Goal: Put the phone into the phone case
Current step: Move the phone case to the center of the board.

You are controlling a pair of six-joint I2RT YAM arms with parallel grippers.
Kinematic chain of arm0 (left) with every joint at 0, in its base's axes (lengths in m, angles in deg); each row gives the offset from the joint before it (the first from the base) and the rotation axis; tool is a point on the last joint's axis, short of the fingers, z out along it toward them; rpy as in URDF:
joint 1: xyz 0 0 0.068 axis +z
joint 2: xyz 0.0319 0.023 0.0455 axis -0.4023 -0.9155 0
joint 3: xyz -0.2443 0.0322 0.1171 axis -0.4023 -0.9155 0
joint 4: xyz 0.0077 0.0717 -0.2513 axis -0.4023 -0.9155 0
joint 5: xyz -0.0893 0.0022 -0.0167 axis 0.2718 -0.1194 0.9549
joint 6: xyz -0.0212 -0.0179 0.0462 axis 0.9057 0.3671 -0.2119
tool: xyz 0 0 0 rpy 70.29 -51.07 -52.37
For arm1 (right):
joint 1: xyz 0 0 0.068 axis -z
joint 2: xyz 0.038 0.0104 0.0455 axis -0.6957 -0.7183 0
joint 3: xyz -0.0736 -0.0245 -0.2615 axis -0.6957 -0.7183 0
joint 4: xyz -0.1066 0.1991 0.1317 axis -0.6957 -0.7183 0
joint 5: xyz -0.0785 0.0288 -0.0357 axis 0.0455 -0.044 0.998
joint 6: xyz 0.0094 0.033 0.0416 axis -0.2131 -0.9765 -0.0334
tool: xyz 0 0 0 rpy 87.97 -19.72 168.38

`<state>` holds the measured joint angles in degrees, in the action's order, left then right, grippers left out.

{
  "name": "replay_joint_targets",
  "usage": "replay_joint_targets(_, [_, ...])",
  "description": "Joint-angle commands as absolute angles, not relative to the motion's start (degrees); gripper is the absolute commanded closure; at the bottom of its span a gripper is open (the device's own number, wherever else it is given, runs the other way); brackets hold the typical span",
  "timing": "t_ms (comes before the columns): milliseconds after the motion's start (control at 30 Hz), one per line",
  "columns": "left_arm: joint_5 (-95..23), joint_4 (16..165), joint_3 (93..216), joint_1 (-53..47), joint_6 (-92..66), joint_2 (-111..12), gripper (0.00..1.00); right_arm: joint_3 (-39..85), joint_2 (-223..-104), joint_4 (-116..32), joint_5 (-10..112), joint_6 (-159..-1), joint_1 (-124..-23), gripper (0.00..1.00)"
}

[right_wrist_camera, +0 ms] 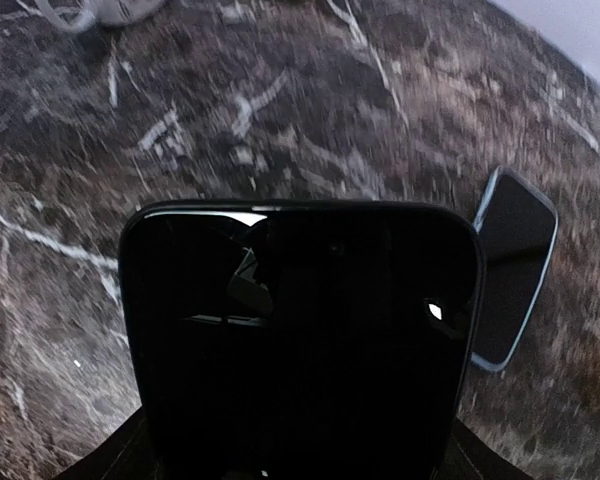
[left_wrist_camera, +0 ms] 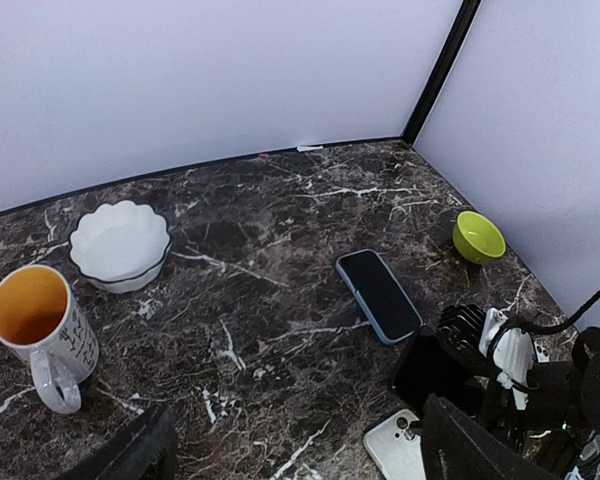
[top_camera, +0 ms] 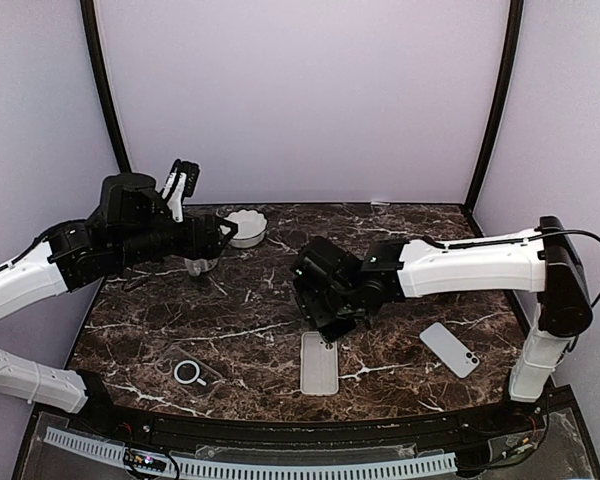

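Table (top_camera: 250, 310): dark marble with white veins, lilac walls behind.
Right tool (top_camera: 332, 312): clamped on the black phone (right_wrist_camera: 300, 340), which fills its wrist view.
Phone case (top_camera: 319, 362): pale, lying flat just beneath that tool, on the side nearer the arm bases.
Left tool (top_camera: 183, 182): raised, jaws wide apart, holding nothing.

A dark brown marble table (top_camera: 250, 305), veined with white, stood enclosed by plain, pale lilac walls (top_camera: 300, 100). Two black posts (top_camera: 104, 90) ran up the back corners. The light was soft and even.
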<state>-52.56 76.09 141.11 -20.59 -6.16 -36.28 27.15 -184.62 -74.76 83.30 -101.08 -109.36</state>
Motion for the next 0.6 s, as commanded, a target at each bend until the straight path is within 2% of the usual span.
replay_joint_targets(0, [-54.8,74.0,137.7,-20.7,-4.9,-32.6,0.14,23.6,-184.1,-79.1,83.2,-113.7,-112.0,1.00])
replay_joint_targets(567, [-56.6,72.3,134.4,-20.7,-5.0,-28.1,0.14,18.1,-189.9,-84.6,83.3,-117.1,-112.8,1.00])
